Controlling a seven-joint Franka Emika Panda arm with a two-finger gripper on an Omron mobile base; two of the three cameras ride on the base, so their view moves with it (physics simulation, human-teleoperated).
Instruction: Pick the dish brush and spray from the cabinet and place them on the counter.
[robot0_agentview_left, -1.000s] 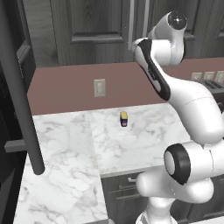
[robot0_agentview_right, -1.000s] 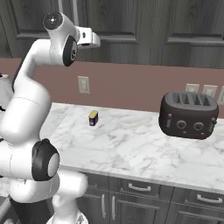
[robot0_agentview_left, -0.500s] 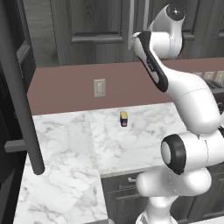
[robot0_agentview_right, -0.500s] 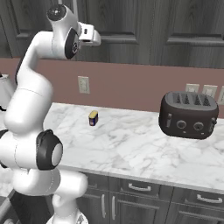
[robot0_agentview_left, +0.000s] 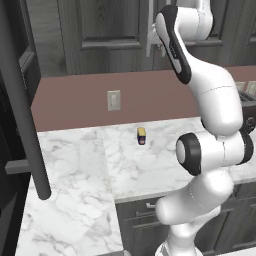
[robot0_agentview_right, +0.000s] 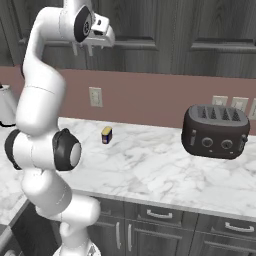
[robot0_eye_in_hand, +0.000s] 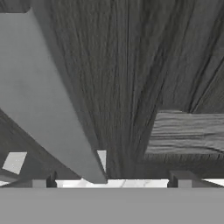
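The cabinet (robot0_agentview_left: 110, 30) (robot0_agentview_right: 200, 25) has dark wood-grain panelled doors, and the ones in front of me are shut. The dish brush and the spray are hidden. My gripper (robot0_agentview_left: 155, 49) (robot0_agentview_right: 83, 50) is raised against the door, fingers pointing down and open, with nothing between them. In the hand view the gripper (robot0_eye_in_hand: 111, 181) sits close to the door, and a grey metal bar handle (robot0_eye_in_hand: 43, 96) runs diagonally just ahead of it. That handle (robot0_agentview_left: 149, 20) stands right beside the hand. The white marble counter (robot0_agentview_left: 100, 170) (robot0_agentview_right: 150, 170) lies below.
A small yellow-and-dark block (robot0_agentview_left: 142, 135) (robot0_agentview_right: 106, 135) stands on the counter near the wall. A dark toaster (robot0_agentview_right: 215, 131) sits to the right. An open dark door with a long bar handle (robot0_agentview_left: 25, 100) stands at the left. An outlet (robot0_agentview_left: 114, 100) is on the wall.
The arm has lifted and swung the hand higher and closer to the cabinet door, beside the bar handle. The jaws have stayed open.
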